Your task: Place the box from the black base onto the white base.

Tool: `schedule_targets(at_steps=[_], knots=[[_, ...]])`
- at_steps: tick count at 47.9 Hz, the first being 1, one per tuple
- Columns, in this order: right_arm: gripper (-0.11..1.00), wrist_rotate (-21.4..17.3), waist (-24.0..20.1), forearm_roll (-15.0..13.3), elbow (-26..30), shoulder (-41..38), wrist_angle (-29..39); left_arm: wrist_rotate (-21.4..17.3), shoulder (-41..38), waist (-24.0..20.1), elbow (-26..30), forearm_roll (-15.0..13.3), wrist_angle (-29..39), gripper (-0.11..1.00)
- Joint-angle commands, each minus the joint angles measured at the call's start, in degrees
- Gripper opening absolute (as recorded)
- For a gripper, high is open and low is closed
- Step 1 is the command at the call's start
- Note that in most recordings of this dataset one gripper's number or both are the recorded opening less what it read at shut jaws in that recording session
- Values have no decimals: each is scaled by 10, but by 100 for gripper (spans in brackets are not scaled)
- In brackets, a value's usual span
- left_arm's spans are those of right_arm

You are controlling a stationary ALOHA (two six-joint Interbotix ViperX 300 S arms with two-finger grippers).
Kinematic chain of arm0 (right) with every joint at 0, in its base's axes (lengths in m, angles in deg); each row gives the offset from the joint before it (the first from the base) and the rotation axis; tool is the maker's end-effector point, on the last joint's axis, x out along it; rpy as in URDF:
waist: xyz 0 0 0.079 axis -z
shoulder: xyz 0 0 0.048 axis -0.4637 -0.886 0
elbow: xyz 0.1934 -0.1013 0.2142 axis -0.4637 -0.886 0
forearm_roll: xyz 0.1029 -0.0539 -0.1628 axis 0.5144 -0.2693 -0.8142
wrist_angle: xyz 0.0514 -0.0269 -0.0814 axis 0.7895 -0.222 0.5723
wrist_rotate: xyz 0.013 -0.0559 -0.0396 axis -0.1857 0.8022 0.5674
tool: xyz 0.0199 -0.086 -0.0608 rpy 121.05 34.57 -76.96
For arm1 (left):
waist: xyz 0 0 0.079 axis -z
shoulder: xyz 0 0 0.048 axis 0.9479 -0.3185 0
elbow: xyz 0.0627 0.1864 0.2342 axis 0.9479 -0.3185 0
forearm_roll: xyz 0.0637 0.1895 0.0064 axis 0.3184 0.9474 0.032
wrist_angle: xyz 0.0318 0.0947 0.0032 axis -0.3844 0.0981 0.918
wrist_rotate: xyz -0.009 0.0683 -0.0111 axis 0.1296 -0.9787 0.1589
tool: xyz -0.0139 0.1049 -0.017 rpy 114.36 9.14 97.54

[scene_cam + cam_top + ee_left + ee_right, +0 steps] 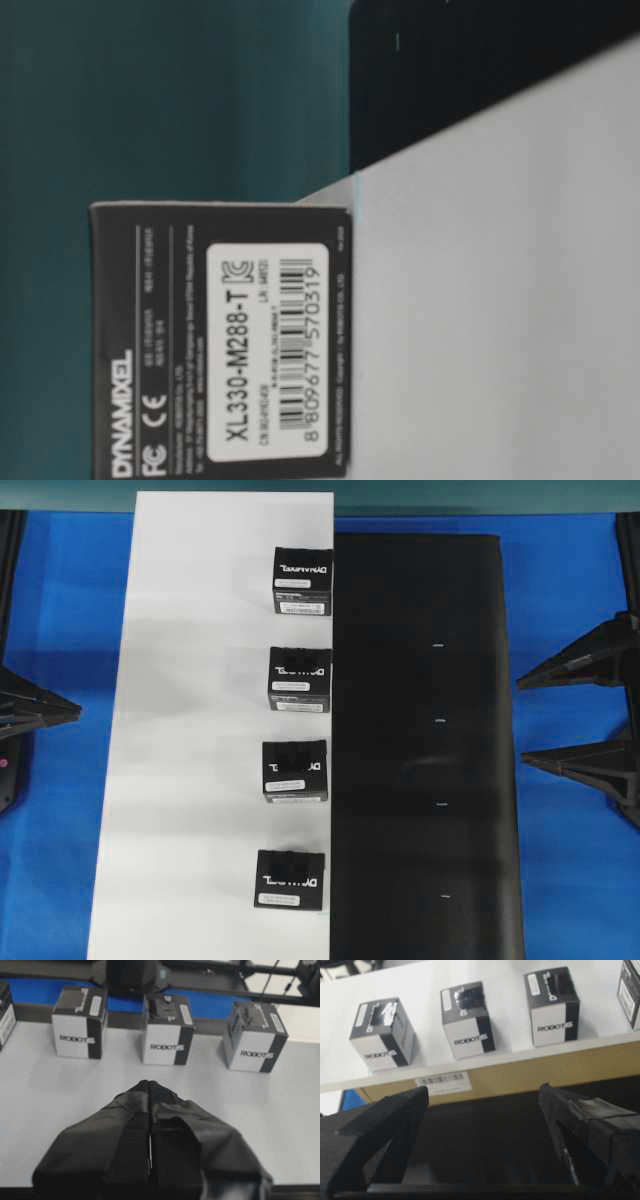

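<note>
Several look-alike black boxes stand in a column along the right edge of the white base (200, 730); the top box (302, 580) and the bottom box (290, 879) show upside-down white lettering. The black base (420, 780) carries no box. At the left table edge my left gripper (78, 708) is shut on nothing, its tips (149, 1082) pointing at the boxes (167, 1030). My right gripper (522, 720) is open at the right, off the black base, and its jaws (482, 1095) are empty. The right wrist view looks over the black base (485, 1140) toward a row of boxes.
The blue table (570, 600) surrounds both sheets. In the table-level view one box (220, 340) fills the foreground on the white base (500, 300), with the black base (480, 70) behind. A cardboard edge with a barcode label (442, 1082) shows under the white base.
</note>
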Motion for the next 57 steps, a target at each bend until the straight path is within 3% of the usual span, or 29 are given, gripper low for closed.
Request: schedule_targets(at_steps=[1, 57], knots=[[99, 1, 1, -2, 3, -2, -3, 0, -8, 4, 7, 1, -4, -6], [99, -1, 5, -1, -7, 2, -3, -1, -9, 4, 6, 1, -3, -6]])
